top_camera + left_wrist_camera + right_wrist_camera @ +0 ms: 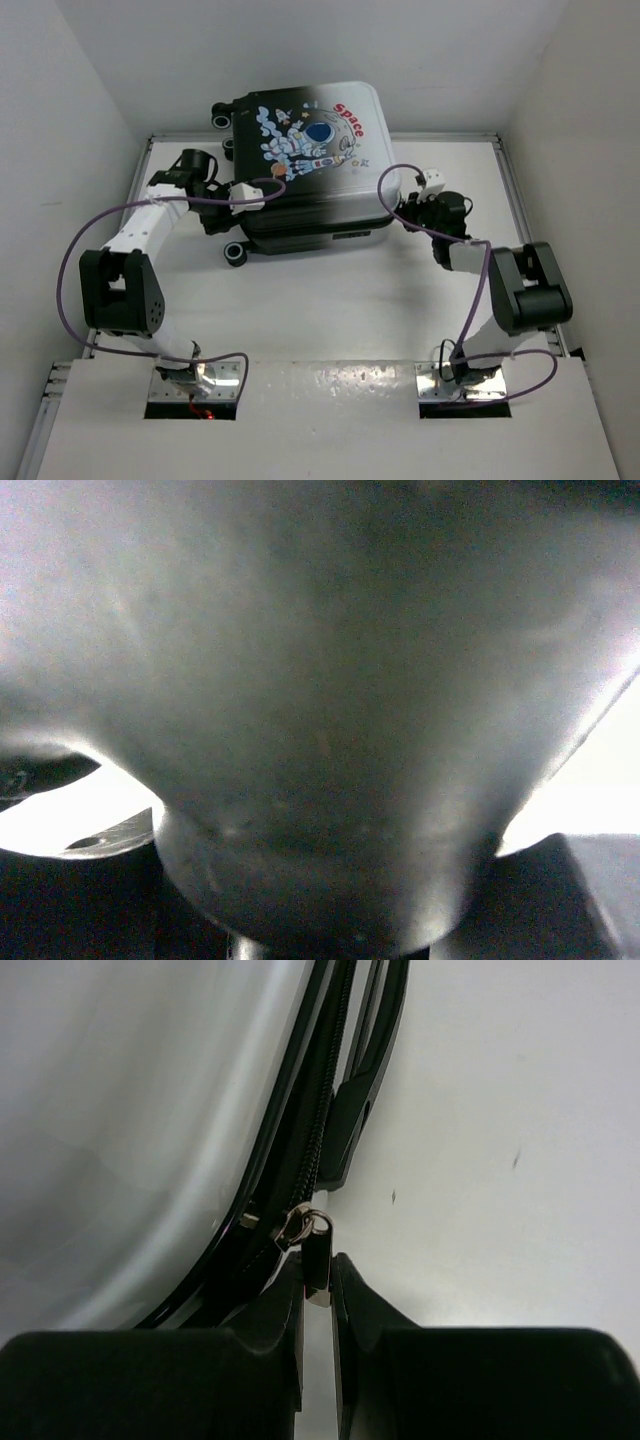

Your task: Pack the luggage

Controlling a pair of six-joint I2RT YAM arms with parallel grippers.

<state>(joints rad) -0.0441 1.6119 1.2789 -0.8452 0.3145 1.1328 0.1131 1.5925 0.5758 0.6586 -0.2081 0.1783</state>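
The luggage (310, 170) lies flat and closed on the white table, astronaut and red "Space" print facing up. My right gripper (408, 212) is at its right side, shut on the metal zipper pull (317, 1255), which hangs from the slider on the black zipper track (325, 1110). In the right wrist view the pull sits pinched between my gripper's (318, 1270) two black fingers (365, 1300). My left gripper (222, 195) is pressed up against the luggage's left side. The left wrist view is filled by the blurred grey shell (320, 680), and the fingers show at the bottom left and right there.
The luggage's black wheels (234, 253) stick out on its left side. White walls close in the table (330, 310) at left, right and back. Purple cables (70, 270) loop off both arms.
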